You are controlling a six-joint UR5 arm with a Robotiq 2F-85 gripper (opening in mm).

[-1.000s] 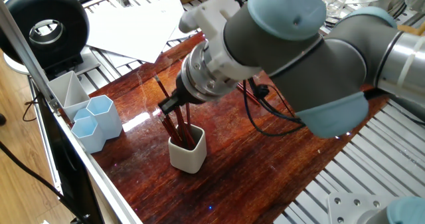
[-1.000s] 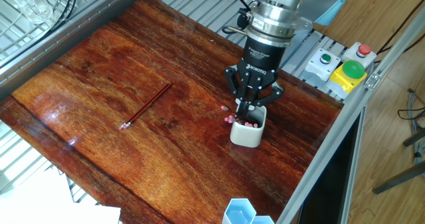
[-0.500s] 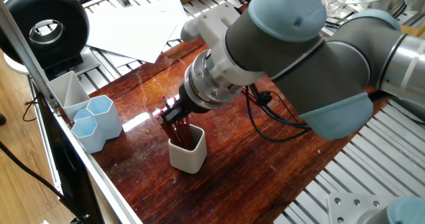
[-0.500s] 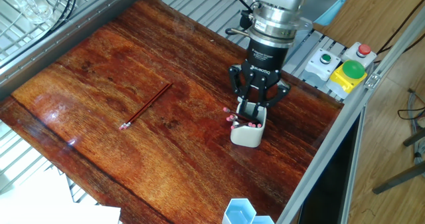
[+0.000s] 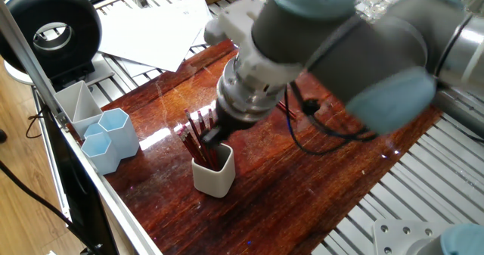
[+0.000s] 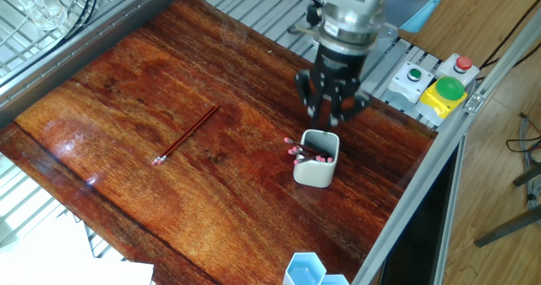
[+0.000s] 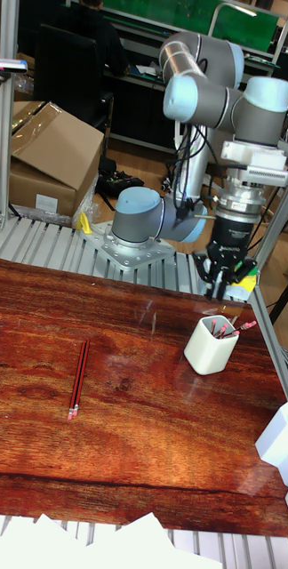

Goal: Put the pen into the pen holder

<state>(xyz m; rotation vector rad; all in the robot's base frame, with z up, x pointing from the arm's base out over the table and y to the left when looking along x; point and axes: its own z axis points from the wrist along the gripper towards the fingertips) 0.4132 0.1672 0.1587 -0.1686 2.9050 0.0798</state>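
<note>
Standing upright, the off-white pen holder [image 6: 316, 160] holds red pens under the blurred end effector [image 6: 331, 109], grip indiscernible

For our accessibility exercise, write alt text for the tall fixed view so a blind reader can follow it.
A robot arm's gripper hangs just above and behind an off-white pen holder with red pens leaning inside it, on a dark wooden table. Two more red pens lie side by side to the left.

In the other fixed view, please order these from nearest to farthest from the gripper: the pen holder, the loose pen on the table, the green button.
From the gripper:
1. Pen holder, just below it.
2. Green button, off to the right.
3. Loose pen, far left on the table.
</note>
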